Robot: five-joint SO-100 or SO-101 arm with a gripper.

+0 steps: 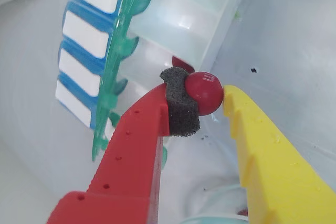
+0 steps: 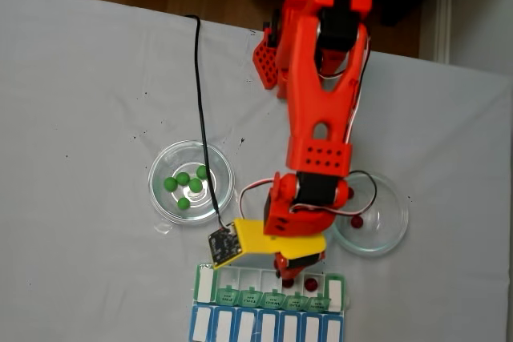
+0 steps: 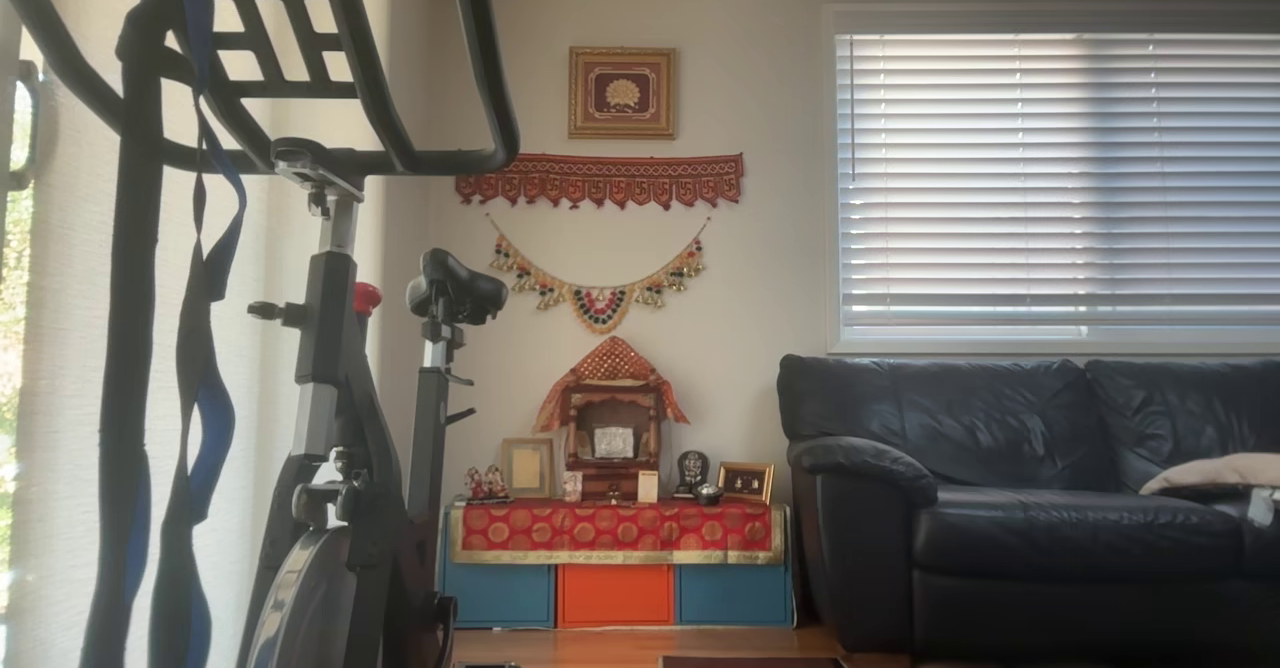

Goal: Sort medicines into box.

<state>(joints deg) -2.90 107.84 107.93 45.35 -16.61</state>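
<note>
In the wrist view my gripper (image 1: 203,96) is shut on a dark red ball (image 1: 206,93), held between the foam pad on the red finger (image 1: 181,106) and the tip of the yellow finger (image 1: 236,103). It hangs just at the outer edge of the box (image 1: 118,61), whose green lids stand up. Behind the foam pad, another red ball (image 1: 181,62) peeks out of a compartment. In the fixed view the gripper (image 2: 292,266) sits at the edge of the box (image 2: 264,314), with a red ball (image 2: 311,283) in a compartment beside it.
A clear round dish (image 2: 191,182) at the left holds several green balls (image 2: 183,179). A second dish (image 2: 385,226) at the right holds two red balls (image 2: 357,220). A black cable (image 2: 200,118) crosses the white cloth. The other view looks into a living room.
</note>
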